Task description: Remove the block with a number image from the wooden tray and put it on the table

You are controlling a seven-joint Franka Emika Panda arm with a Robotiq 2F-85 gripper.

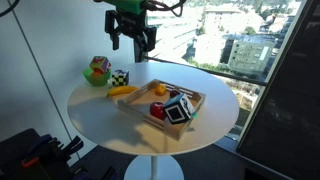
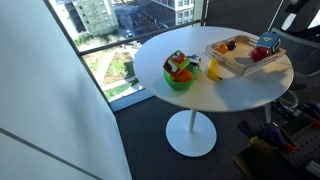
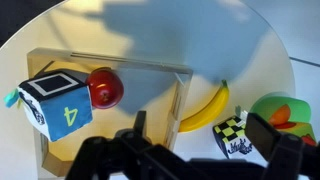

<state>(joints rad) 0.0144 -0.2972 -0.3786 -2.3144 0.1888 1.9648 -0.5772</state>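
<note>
End effector point(image 1: 132, 40) hangs above the surface point(image 1: 100, 115) with its fingers spread wide, nothing in them. Number block point(image 3: 55, 108), showing a 4, sits inside the wooden tray point(image 3: 120, 62) right beside a red fruit point(image 3: 105, 88). Banana point(image 3: 205, 108) lies just outside the tray's rim, with a checkered cube point(image 3: 232, 135) near it.

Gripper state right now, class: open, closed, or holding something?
Gripper: open, holding nothing.
</note>
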